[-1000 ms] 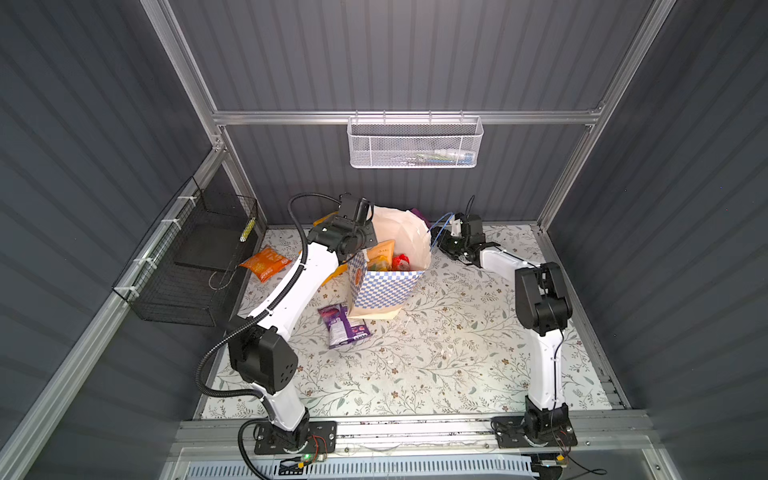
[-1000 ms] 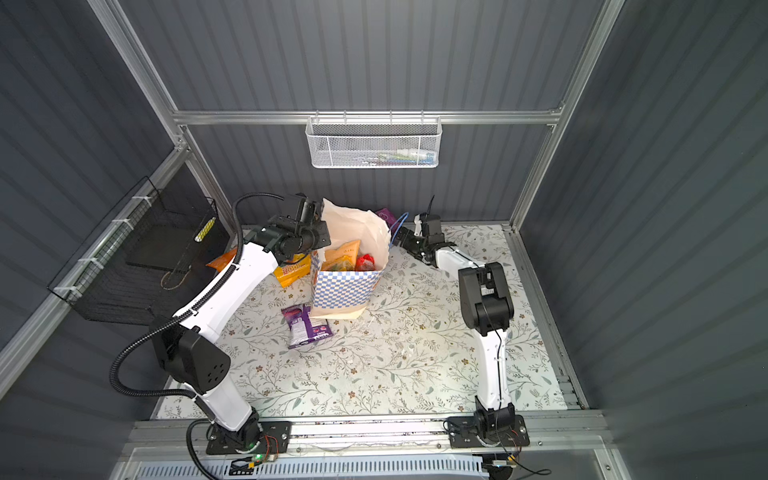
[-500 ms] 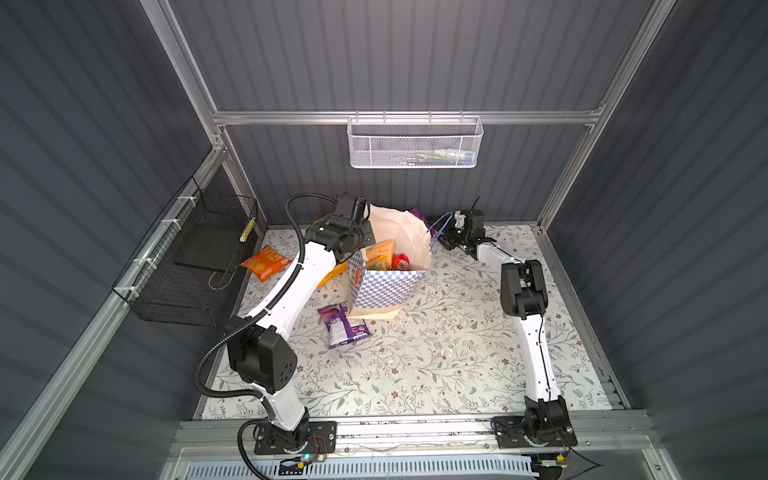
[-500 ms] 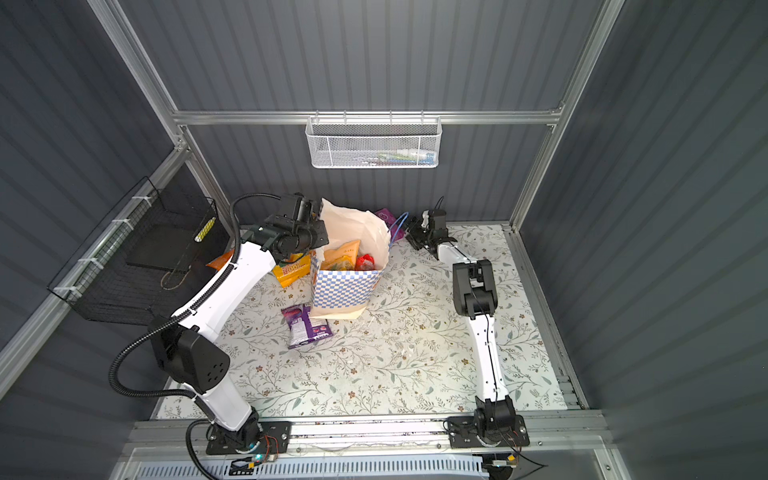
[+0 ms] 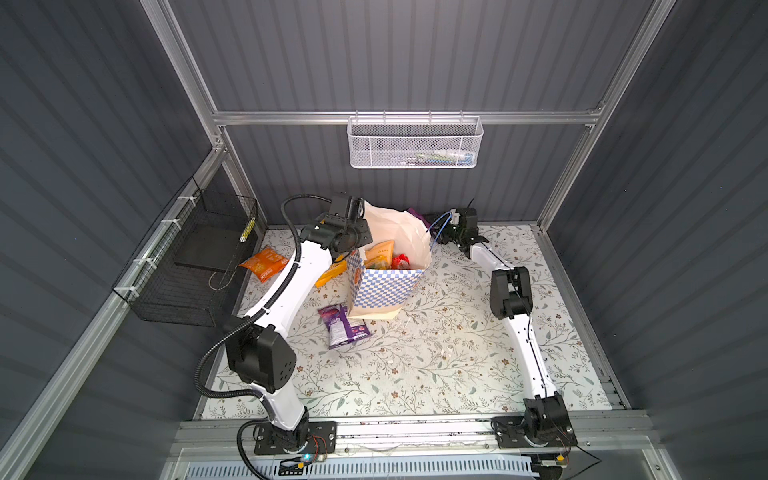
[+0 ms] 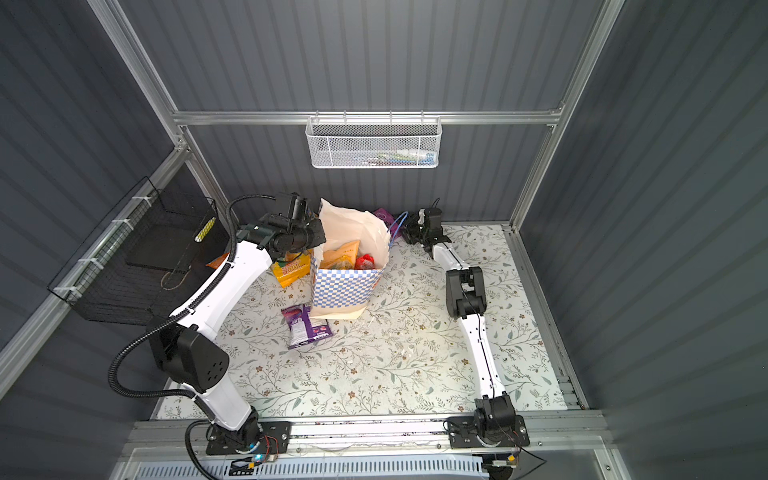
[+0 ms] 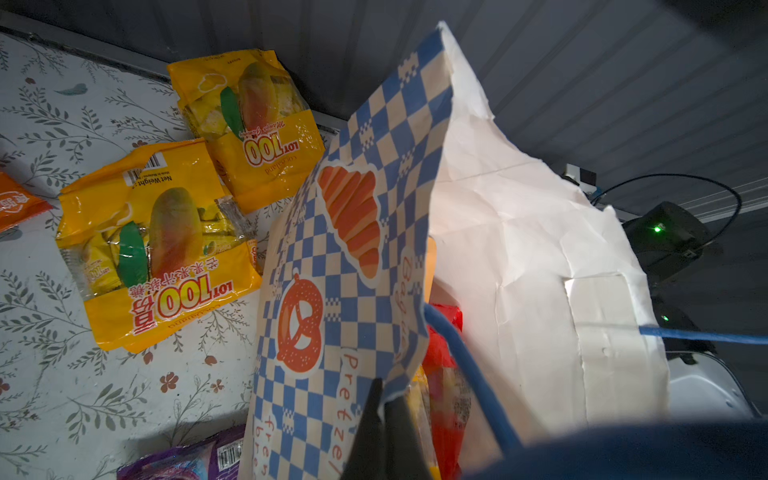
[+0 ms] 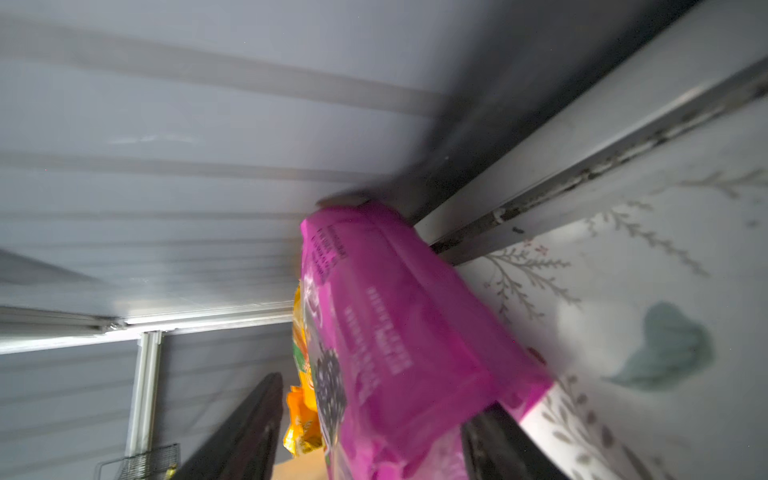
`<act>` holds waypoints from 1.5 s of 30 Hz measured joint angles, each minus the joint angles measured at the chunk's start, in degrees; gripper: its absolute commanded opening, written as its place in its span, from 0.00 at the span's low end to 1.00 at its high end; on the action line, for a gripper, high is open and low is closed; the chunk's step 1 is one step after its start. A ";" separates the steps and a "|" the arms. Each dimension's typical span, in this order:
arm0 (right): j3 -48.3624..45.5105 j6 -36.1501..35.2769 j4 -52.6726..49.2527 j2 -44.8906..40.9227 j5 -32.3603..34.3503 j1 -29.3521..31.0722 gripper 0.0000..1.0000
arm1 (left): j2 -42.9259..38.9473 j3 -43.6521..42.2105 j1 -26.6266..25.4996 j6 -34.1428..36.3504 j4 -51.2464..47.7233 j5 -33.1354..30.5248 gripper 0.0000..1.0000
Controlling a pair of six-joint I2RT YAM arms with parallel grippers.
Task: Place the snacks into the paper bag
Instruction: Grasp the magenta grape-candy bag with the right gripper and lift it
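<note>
left claw: shut on rim of tall blue-and-white checkered paper bag | right claw: half open around soft purple packet | risk: loose squeeze, packet may slip

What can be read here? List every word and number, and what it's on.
"LOT 100": yellow packet.
"LOT 100", "Net Weight": barcoded yellow packet.
"Pretzel": paper bag.
Too blurred to read: print on the magenta packet.
Too small to read: the remaining fine print.
</note>
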 measured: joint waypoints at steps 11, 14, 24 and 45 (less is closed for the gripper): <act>3.28 3.26 4.28 3.21 1.31 0.35 0.00 | 0.00 0.00 0.48 -0.42 0.04 0.33 0.00; 1.55 3.23 7.63 3.06 0.87 0.39 0.00 | 0.00 0.00 0.57 -0.39 0.04 0.35 0.00; -41.29 0.79 23.69 -22.69 1.70 -0.68 0.00 | 0.00 0.00 1.31 -0.42 0.09 0.35 0.00; -88.46 -4.92 30.18 -67.71 5.75 -2.45 0.00 | 0.28 0.00 1.88 -0.39 0.13 2.12 0.00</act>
